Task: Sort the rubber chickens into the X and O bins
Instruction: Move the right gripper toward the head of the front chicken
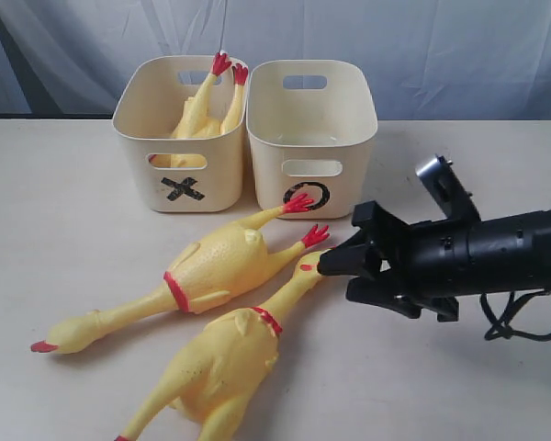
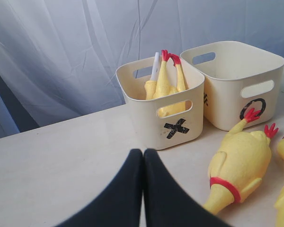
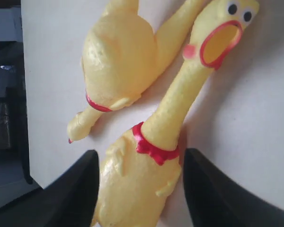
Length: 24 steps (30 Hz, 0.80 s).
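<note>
The cream X bin (image 1: 138, 138) holds one rubber chicken (image 1: 202, 110) head down, its red feet poking above the rim. The O bin (image 1: 335, 138) beside it looks empty. Two more chickens lie on the table. One (image 1: 211, 266) has its feet by the O mark. The other (image 1: 225, 358) has its open-beaked head next to my right gripper (image 1: 335, 266). That gripper is open; in the right wrist view the chicken's body (image 3: 175, 109) shows between its fingers (image 3: 80, 189), untouched. My left gripper (image 2: 143, 153) is shut on nothing, short of the X bin (image 2: 151, 123).
A pale curtain (image 1: 395, 37) hangs behind the bins. The beige table (image 1: 64, 230) runs left of the chickens. The right arm's black body and cable (image 1: 514, 322) lie over the table's right side. In the right wrist view the table's edge (image 3: 26, 94) is near the chickens.
</note>
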Tool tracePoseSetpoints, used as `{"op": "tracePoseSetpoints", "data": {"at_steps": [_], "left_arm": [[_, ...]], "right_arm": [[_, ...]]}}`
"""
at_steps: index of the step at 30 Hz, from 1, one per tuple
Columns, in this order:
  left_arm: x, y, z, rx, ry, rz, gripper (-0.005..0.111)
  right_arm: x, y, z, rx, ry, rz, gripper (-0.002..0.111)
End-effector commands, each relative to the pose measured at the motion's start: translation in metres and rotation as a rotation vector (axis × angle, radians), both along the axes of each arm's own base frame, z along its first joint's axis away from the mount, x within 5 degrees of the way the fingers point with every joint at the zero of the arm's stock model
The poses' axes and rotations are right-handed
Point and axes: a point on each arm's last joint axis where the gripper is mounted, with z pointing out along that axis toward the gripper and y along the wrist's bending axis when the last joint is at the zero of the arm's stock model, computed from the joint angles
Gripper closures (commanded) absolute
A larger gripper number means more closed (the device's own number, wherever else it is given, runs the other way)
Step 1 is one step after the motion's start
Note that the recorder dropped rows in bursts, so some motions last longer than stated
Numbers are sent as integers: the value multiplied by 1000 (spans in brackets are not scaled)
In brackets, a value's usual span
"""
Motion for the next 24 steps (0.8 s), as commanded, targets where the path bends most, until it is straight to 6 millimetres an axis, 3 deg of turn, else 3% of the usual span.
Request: {"op": "tracePoseSetpoints", "data": {"at_steps": [1, 7, 24], "left_arm": [[-1, 0, 0, -5, -9, 4, 106], [-1, 0, 0, -5, -9, 4, 106], [-7, 1, 1, -10, -46, 4, 106]], "right_arm": [[10, 13, -13, -32, -12, -3, 61], [20, 23, -21, -41, -2, 16, 61], [28, 23, -46, -91, 76, -13, 62]]}}
